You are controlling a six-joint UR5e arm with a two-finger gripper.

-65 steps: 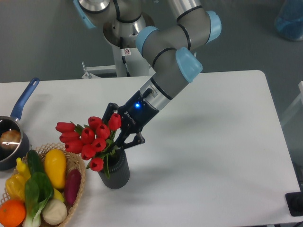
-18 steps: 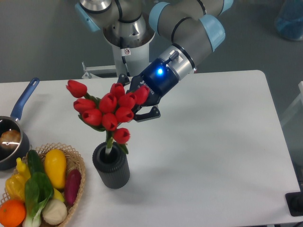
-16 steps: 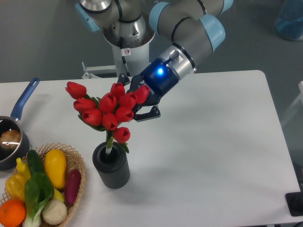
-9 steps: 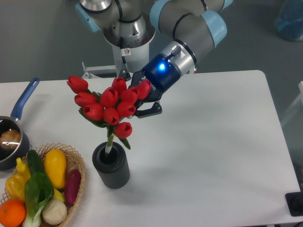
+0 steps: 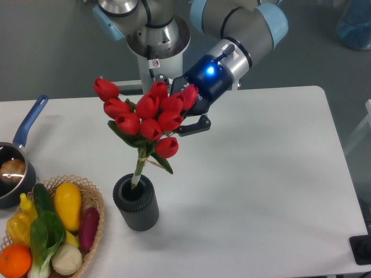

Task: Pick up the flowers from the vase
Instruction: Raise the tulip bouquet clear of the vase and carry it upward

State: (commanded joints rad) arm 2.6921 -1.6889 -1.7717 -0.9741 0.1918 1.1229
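- The gripper (image 5: 184,119) is clamped on the flowers (image 5: 148,116), its dark fingers mostly hidden behind the red heads; one finger (image 5: 196,123) shows at the bunch's right side, so the hold seems to be high up, near the blooms.
- The flowers hang over the left half of the table (image 5: 278,174), leaning slightly right. The stem ends reach down to the mouth of the vase (image 5: 135,202) and look barely out of it, if at all.
- Handling, as a guess: the bunch looks light and top-heavy, with smooth, glossy heads and thin bendy stems tied by twine low down. A squeeze across the heads could crush or spread them; the tied stems just under the leaves would be the firmer place to grip.
- The vase is a dark grey ribbed cylinder standing upright near the table's front edge; it looks light enough to tip if the stems drag on its rim.
- Further left, at the front left corner, a woven basket (image 5: 95,223) holds smooth, rounded vegetables (image 5: 67,207), and a dark pan (image 5: 13,174) with a blue handle sits at the left edge.
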